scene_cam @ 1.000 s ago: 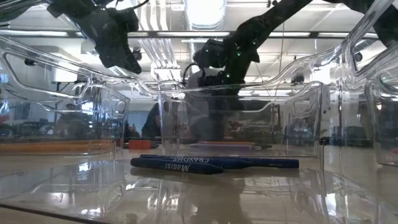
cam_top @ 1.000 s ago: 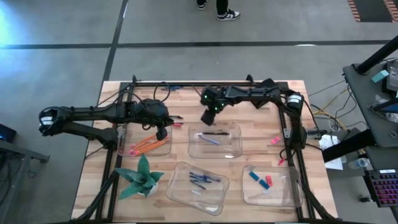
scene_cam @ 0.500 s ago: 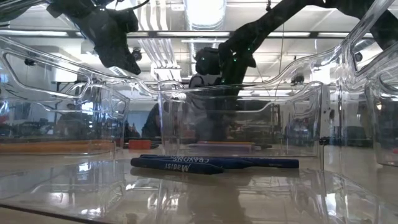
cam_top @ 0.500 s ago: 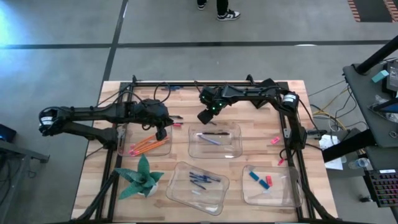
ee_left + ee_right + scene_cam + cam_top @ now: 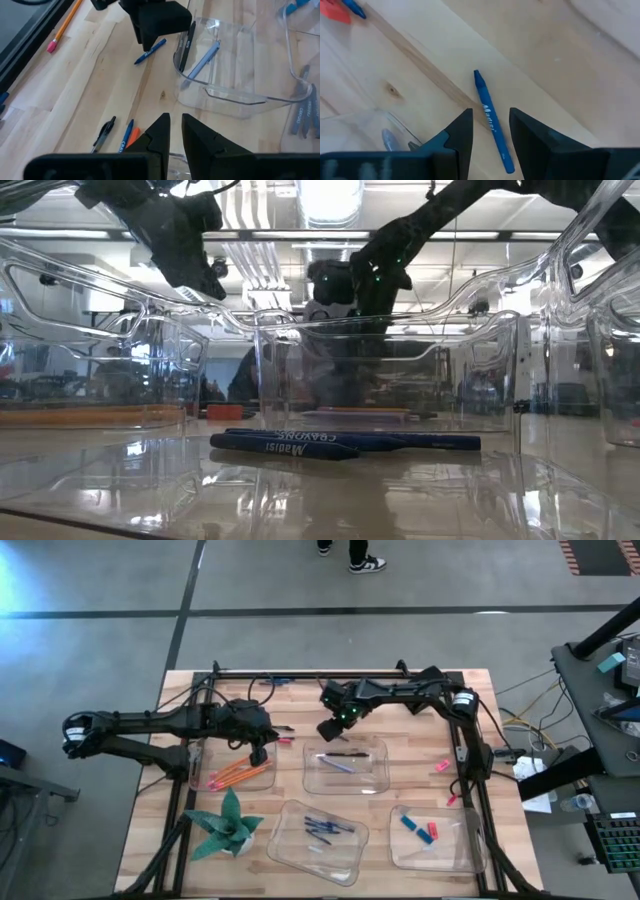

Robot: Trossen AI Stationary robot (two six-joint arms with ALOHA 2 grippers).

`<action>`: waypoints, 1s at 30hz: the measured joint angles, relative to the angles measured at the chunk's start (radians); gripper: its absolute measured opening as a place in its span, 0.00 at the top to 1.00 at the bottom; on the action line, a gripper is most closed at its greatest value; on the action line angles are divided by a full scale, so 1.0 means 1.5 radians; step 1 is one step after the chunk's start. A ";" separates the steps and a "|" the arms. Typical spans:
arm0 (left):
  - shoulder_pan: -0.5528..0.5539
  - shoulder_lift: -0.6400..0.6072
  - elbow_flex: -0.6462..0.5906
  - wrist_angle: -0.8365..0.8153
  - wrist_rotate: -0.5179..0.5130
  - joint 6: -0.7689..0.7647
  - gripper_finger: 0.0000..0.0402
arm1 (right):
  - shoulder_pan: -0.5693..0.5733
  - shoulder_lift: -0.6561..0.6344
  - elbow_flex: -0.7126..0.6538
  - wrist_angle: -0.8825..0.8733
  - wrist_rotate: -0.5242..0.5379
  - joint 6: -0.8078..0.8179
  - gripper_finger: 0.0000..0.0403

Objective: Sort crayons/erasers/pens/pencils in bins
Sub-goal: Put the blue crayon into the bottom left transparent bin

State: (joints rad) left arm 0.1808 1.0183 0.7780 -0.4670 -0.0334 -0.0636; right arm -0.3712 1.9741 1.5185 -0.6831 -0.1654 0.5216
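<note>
Four bins on table in high view; pencils in the far-left bin, erasers in near-right one. Left wrist: left gripper nearly shut w/ narrow gap, empty, above the pencil bin's far edge. Right wrist: right gripper part open, empty, over blue crayon on bare wood.

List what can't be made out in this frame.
- Left gripper: whether it holds anything; the gripper itself hides part of the orange stick beside its fingers.
- Bottom-right bin: contents too small in high view to tell erasers.
</note>
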 joint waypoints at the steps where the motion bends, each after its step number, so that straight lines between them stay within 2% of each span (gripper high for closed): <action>1: 0.000 0.000 0.000 -0.001 0.000 0.001 0.91 | 0.000 0.003 0.000 0.000 -0.003 0.005 0.71; 6: 0.000 0.000 0.000 -0.026 0.000 0.018 0.91 | 0.000 0.029 0.000 0.000 -0.074 0.048 0.71; 9: 0.000 0.000 0.000 -0.036 0.000 0.019 0.91 | 0.000 0.033 0.000 0.006 -0.082 0.064 0.71; 12: 0.000 0.000 0.000 -0.035 0.000 0.028 0.91 | 0.000 0.035 0.000 0.005 -0.074 0.070 0.71; 15: 0.000 0.000 0.000 -0.039 0.000 0.042 0.91 | 0.001 0.034 0.000 0.005 -0.037 0.063 0.71; 24: 0.000 -0.001 0.000 -0.040 0.000 0.047 0.91 | 0.000 0.033 0.048 0.005 -0.034 0.030 0.71; 26: 0.000 -0.001 0.000 -0.046 0.000 0.047 0.91 | 0.000 0.033 0.060 0.004 -0.054 0.034 0.71; 30: 0.000 -0.001 0.000 -0.056 0.000 0.047 0.91 | 0.009 0.033 0.071 -0.005 -0.138 0.042 0.71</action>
State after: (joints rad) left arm 0.1806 1.0171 0.7780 -0.5514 -0.0334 0.0063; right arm -0.3572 2.0239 1.6245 -0.6903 -0.3726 0.5851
